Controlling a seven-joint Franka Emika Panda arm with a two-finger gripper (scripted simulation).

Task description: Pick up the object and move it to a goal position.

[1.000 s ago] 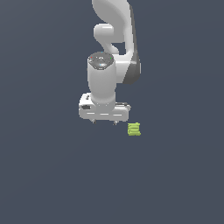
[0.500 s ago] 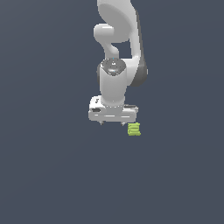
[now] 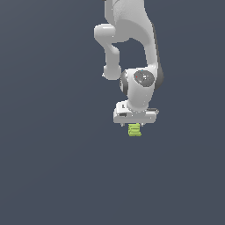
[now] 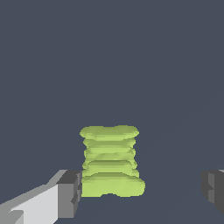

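The object (image 3: 134,130) is a small lime-green ridged block lying on the dark floor, directly below the white gripper (image 3: 135,123). The wrist view has the object (image 4: 111,161) lying between the two grey fingertips, one fingertip (image 4: 70,194) close beside it and the other fingertip (image 4: 213,189) well apart. My gripper (image 4: 142,191) is open, its jaws wide on either side of the block. The white hand hides all but the tips of the fingers in the exterior view.
The white arm (image 3: 132,39) rises above the gripper to the frame's upper edge. A plain dark grey floor (image 3: 52,167) surrounds the block on all sides.
The arm has swung toward the exterior view's right, bringing the gripper from beside the block to right over it. The block has stayed in place.
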